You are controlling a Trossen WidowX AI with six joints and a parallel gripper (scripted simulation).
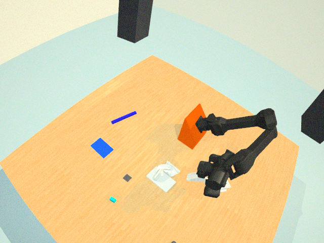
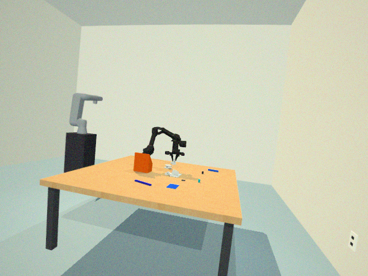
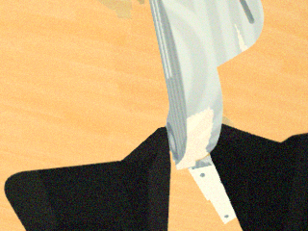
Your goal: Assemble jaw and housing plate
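Note:
My gripper (image 2: 174, 160) (image 3: 186, 131) is shut on a white curved jaw (image 1: 195, 177) (image 2: 173, 162) (image 3: 197, 72), held above the table; the top view hides the fingertips under the hand. The white base (image 1: 166, 184) lies on the table to the left of the hand in the top view, with curved white parts on it, including the seated jaw; the free pin is too small to make out. A flat white part, apparently the housing plate (image 1: 225, 186) (image 2: 168, 166) (image 3: 212, 188), lies on the table, partly hidden by the hand and fingers. The held jaw is apart from the base.
An orange block (image 1: 192, 128) (image 2: 142, 163) stands near the arm. A dark blue rod (image 1: 123, 117) (image 2: 142, 182), a blue square (image 1: 102, 148) (image 2: 172, 186), a grey square (image 1: 127, 177) and a teal piece (image 1: 112, 199) (image 2: 199, 180) lie beyond the base. Another blue bar (image 2: 213, 170) lies near the table's edge.

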